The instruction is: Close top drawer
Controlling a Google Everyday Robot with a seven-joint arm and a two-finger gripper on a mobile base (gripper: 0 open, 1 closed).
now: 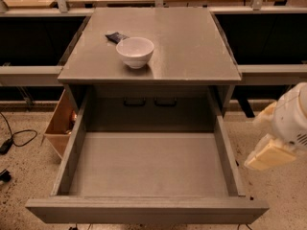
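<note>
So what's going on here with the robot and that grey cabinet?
The robot is meant to close the top drawer, which stands pulled far out and looks empty. The gripper hangs beside the drawer's right wall, about halfway along, not touching it, so the push has not begun. A white bowl and a small dark packet sit on the cabinet top.

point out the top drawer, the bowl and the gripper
top drawer (144, 210), camera view, front panel
bowl (135, 57), camera view, outer side
gripper (263, 159), camera view, pale tip, right of the drawer
</note>
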